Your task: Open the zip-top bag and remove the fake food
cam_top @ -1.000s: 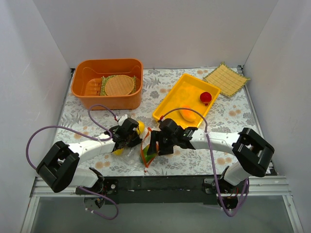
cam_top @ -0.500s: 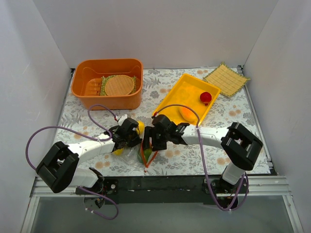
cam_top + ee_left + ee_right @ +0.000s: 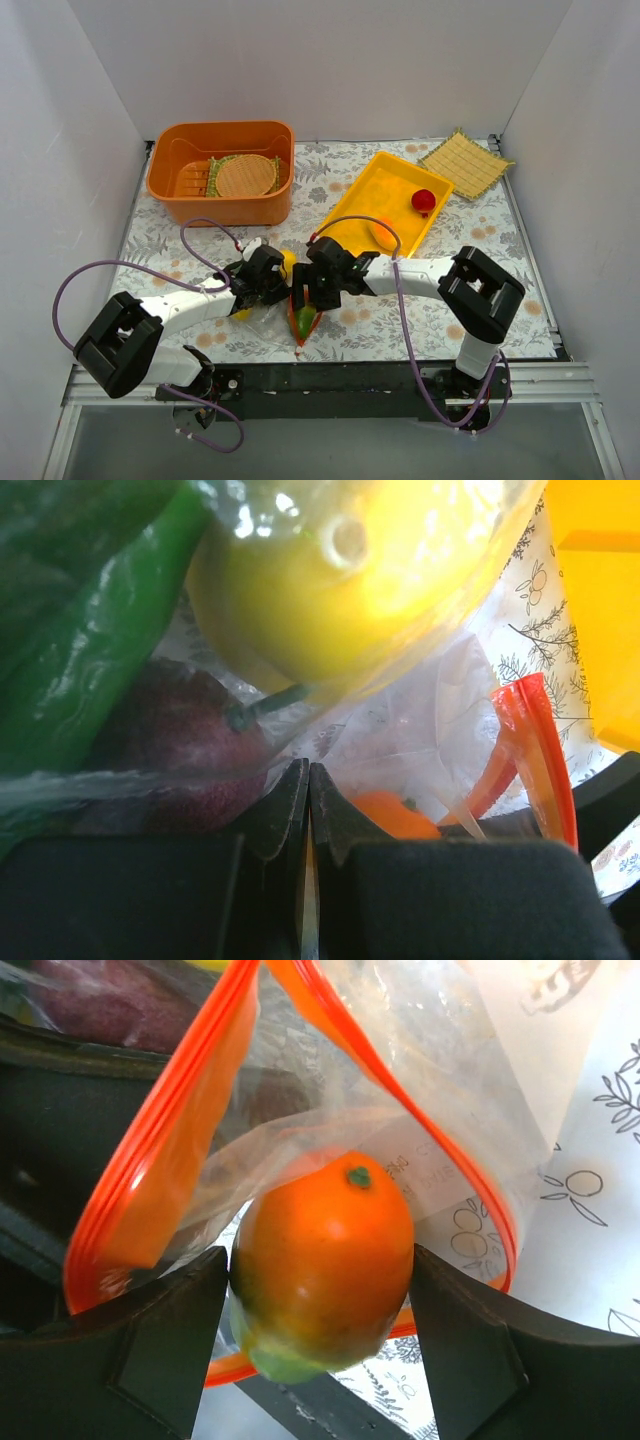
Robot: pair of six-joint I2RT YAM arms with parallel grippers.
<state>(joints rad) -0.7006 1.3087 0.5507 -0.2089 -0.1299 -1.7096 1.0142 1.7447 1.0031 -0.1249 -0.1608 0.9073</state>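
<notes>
The zip-top bag lies on the flowered cloth between my two grippers, its orange-red zip strip standing open. My left gripper is shut on a fold of the clear plastic, jaws pressed together. Through the plastic show a yellow lemon, a green pepper and a dark purple fruit. My right gripper is at the bag's mouth. Its fingers press both sides of an orange-and-green fruit inside the zip loop.
A yellow tray behind the right arm holds an orange piece and a red piece. An orange basin at the back left holds a round woven mat. A square straw mat lies at the back right. White walls enclose the table.
My right arm has swung left and its gripper has moved from beside the bag into the bag's mouth, around the orange-and-green fruit. The left gripper has stayed on the bag.
</notes>
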